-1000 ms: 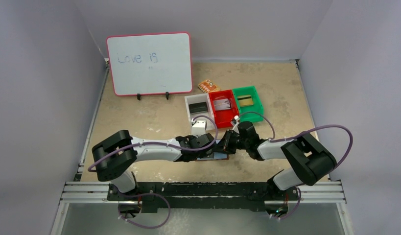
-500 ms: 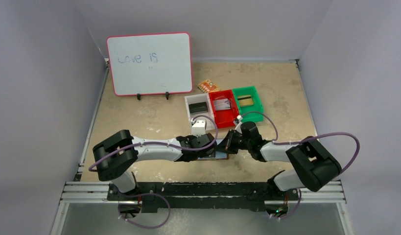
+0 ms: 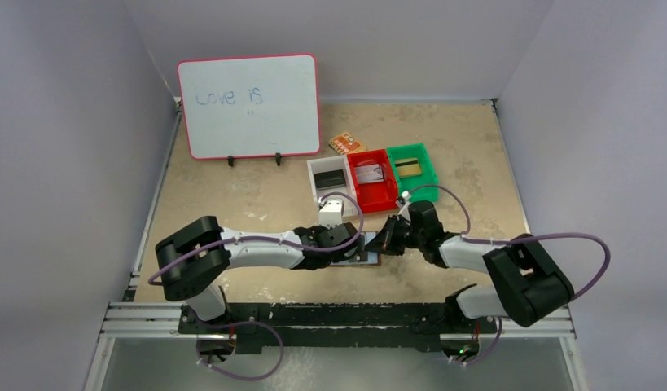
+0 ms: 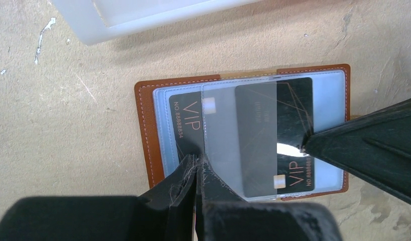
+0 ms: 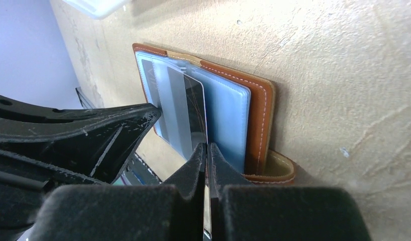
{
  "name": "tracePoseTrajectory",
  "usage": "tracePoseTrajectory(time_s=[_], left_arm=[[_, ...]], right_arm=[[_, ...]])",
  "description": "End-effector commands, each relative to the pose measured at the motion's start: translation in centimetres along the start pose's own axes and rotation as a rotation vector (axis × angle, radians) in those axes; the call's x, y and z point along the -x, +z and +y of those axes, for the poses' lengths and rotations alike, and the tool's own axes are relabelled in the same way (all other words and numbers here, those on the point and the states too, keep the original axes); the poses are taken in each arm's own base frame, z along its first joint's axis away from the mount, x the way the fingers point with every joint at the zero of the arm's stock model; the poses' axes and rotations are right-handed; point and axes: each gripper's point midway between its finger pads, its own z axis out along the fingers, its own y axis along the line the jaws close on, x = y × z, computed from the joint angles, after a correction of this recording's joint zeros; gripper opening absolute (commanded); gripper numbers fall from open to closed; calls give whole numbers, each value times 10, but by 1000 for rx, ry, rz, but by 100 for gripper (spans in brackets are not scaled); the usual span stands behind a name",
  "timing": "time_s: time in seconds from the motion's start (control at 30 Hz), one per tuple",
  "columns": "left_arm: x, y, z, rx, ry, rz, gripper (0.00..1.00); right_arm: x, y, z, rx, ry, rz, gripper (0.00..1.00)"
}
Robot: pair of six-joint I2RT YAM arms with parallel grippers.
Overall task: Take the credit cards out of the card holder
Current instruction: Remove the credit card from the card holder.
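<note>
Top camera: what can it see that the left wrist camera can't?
Only the top camera shows the whiteboard, the red bin, the green bin and the orange packet. Only the left wrist camera shows the VIP print on the black cards. Both show the brown wallet lying open on the table, with the left gripper and right gripper at it, both shut.

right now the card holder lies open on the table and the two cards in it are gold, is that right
Not quite. The card holder does lie open on the table, but the two cards in it are black, with VIP printed on them, not gold. The left wrist view shows this plainly.
</note>
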Motion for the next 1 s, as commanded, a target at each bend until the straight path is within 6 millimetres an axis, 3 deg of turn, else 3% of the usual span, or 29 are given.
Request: tracePoseTrajectory(time_s=[0.0, 0.17, 0.3, 0.43, 0.6, 0.83, 0.97], left_arm=[[-24, 6, 24, 82, 72, 63, 0], [-15, 1, 10, 29, 67, 47, 0], [-18, 3, 3, 16, 84, 60, 0], [-25, 5, 3, 24, 103, 80, 0], [-29, 7, 2, 34, 112, 94, 0], [-31, 9, 4, 51, 116, 98, 0], [-30, 9, 6, 63, 109, 95, 0]], right_arm=[[2, -9, -5, -15, -32, -17, 0], [0, -8, 6, 56, -32, 0, 1], [9, -3, 19, 120, -26, -28, 3], [14, -1, 27, 152, -14, -43, 14], [20, 2, 31, 164, -9, -57, 19], [18, 5, 28, 171, -11, -40, 16], [11, 4, 21, 142, -5, -14, 2]])
